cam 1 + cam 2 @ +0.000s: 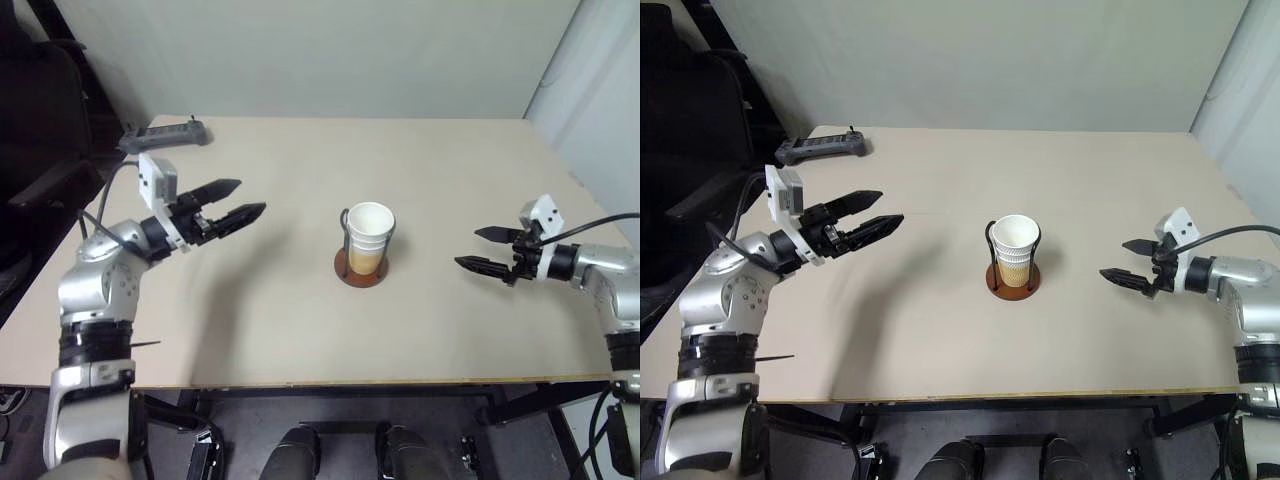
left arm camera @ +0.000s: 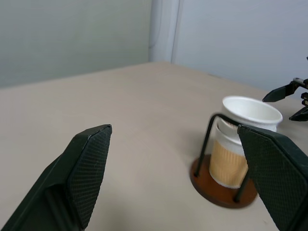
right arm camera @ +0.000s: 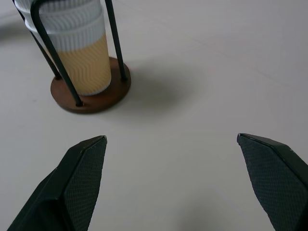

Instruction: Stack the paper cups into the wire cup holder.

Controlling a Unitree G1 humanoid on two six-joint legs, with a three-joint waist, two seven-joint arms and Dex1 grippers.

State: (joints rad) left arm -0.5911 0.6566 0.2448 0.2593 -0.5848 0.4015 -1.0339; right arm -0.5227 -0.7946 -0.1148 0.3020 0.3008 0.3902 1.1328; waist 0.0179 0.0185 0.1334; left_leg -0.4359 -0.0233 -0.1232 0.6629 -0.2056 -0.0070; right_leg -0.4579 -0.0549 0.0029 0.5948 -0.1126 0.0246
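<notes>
Both grippers, left gripper (image 1: 238, 200) and right gripper (image 1: 482, 249), are hanging wide open, empty; I'm keeping clear of stacked paper cups (image 1: 368, 238) in wire cup holder (image 1: 359, 270).

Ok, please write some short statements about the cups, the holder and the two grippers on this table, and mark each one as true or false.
1. The paper cups are nested together inside the wire cup holder. True.
2. The left gripper is shut on a cup. False: its fingers are spread apart and hold nothing.
3. The right gripper is open and stands apart from the holder. True.
4. The holder lies tipped over on the table. False: it stands upright on its round base.
5. A dark handheld controller lies at the far left corner of the table. True.
6. One cup rests loose beside the holder. False: no loose cup lies on the table.
</notes>
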